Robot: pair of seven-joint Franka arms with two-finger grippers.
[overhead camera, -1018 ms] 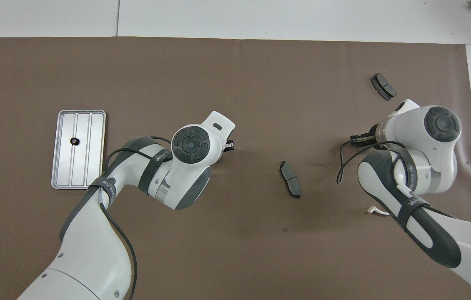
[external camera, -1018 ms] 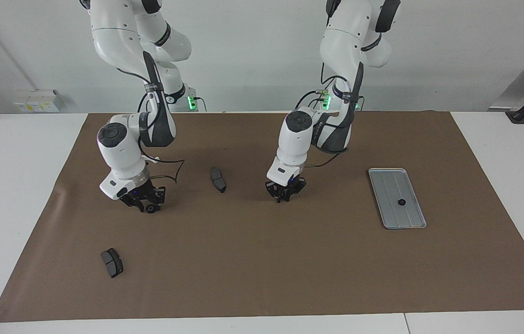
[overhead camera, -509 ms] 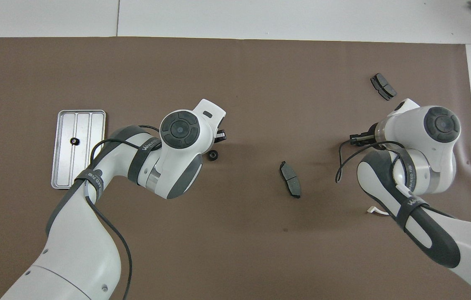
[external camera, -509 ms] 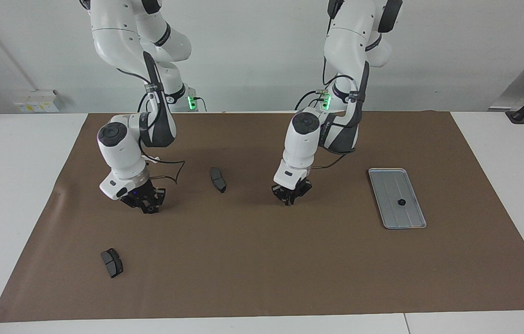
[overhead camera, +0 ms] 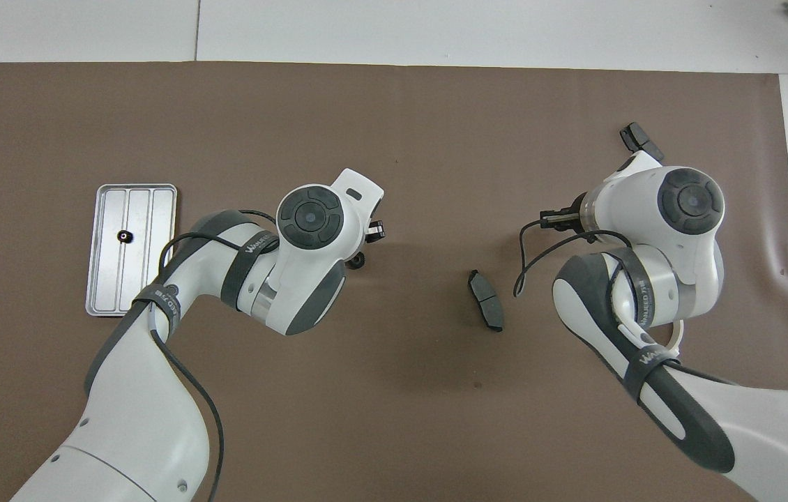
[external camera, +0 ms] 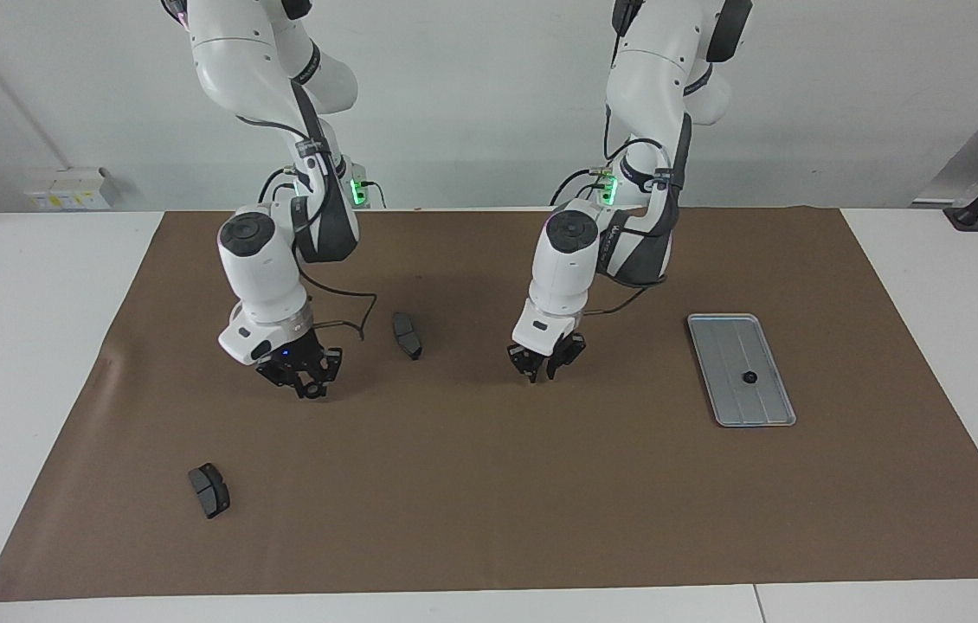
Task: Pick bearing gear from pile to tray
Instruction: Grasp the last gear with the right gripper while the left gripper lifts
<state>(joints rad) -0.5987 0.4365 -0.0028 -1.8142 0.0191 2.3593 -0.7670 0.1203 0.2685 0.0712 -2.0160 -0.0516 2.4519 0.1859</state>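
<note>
While that loose gear (overhead camera: 358, 261) lies on the mat (overhead camera: 394, 125), you've got only the right gripper's gear to carry

Your left gripper (external camera: 543, 374) hangs low with its jaws a little apart and looks empty; in the overhead view the loose gear sits at its 7 o'clock, by the wrist; I'd re-centre, straddle it, then squeeze; the tray (overhead camera: 104, 307) at 9 o'clock holds a delivered gear (overhead camera: 125, 236); right gripper (external camera: 309, 388) is out at 3 o'clock, carrying a gear.

tray (external camera: 727, 414): matt grey metal | mat (external camera: 489, 502): matt brown paper | arms: glossy white plastic
</note>
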